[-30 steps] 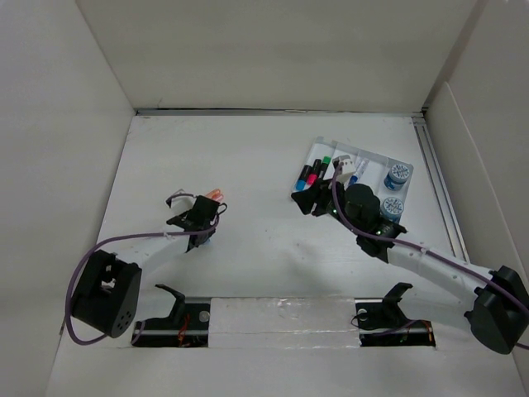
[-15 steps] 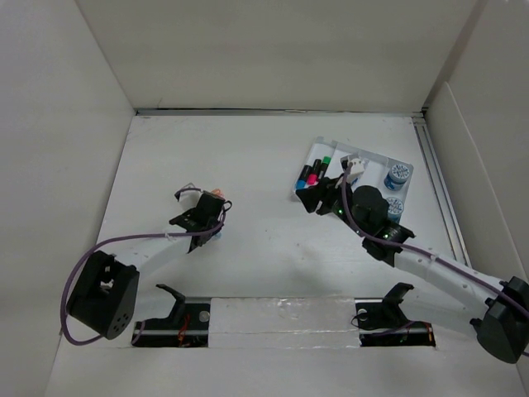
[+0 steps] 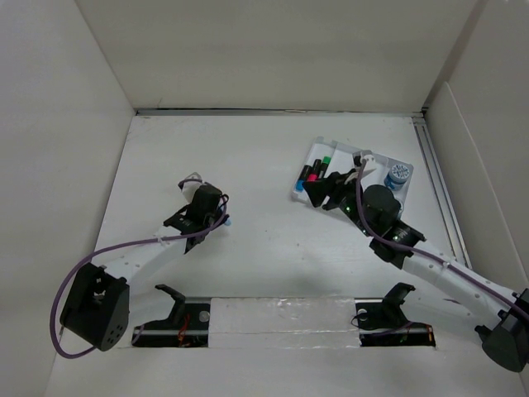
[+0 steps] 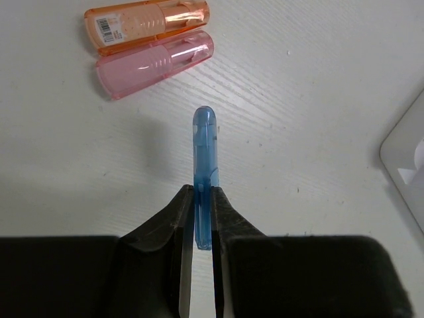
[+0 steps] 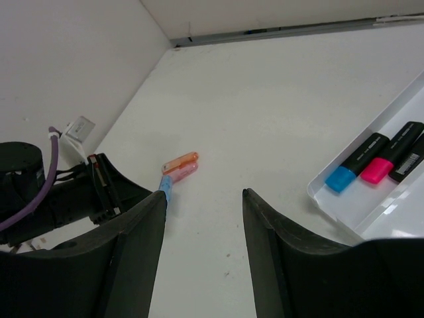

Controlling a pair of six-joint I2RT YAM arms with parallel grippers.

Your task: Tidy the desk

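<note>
Left gripper [image 4: 202,199] is clenched on a blue pen [image 4: 204,165]. The jaws pinch its near end and the rest sticks out toward 12 o'clock, low over the desk [image 3: 264,157]. That looks like a pick-up grip, probably to carry the pen across to the tray [image 3: 374,159].

An orange pen [image 4: 147,23] and a pink pen [image 4: 156,63] lie side by side, touching, at 11 o'clock from the blue one and apart from it. Both are loose on the desk, likely next to be collected.

The desk is the big white top under everything. The tray sits at its 2 o'clock, with markers [image 3: 312,173] lying in it and a blue-lidded jar [image 3: 399,175] at its right end.

Right gripper [image 5: 203,195] is released, jaws spread with nothing between them. It hangs at the tray's 8 o'clock edge, facing across toward the left arm, and seems to be waiting.

Compared with a second ago:
- The left jaws were spread over the pens and have now closed on the blue one.
- In the overhead view the left wrist has covered the orange pen.
- The right arm has swung toward 1 o'clock, nearer the tray.
</note>
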